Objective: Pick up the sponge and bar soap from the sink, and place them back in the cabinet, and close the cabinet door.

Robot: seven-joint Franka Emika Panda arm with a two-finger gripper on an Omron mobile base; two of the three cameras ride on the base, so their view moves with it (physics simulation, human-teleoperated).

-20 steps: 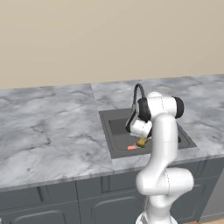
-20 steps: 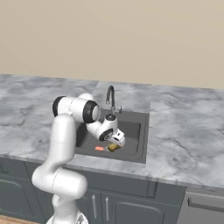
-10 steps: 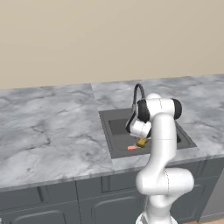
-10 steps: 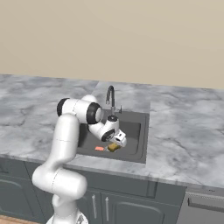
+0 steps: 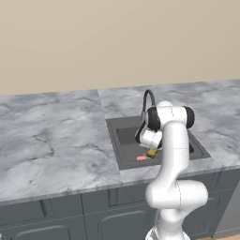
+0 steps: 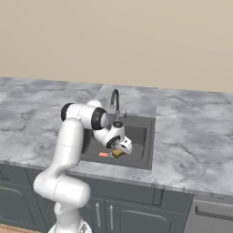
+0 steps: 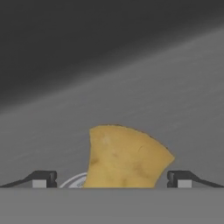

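Note:
The mustard-yellow sponge [image 7: 124,159] lies on the floor of the dark sink [image 5: 123,140], near its front wall. My gripper [image 7: 111,180] is down inside the basin and open. Its fingertips [image 7: 41,179] straddle the sponge, with a gap on each side. From the base cameras the hand hangs just over the sponge [image 5: 151,153] [image 6: 117,154]. The small pink-red bar soap [image 5: 140,158] [image 6: 103,154] lies flat on the basin floor beside the sponge, apart from it. The cabinet and its door are in view.
A curved metal faucet [image 5: 147,98] [image 6: 113,98] rises at the sink's back edge, close behind my wrist. Grey marble counter [image 5: 56,145] spreads to both sides. Base cabinets [image 6: 136,209] run below the counter front.
The hand has sunk a little lower into the sink, toward the sponge, and the elbow has shifted slightly. The jaws stay wide. Sponge and soap have not moved.

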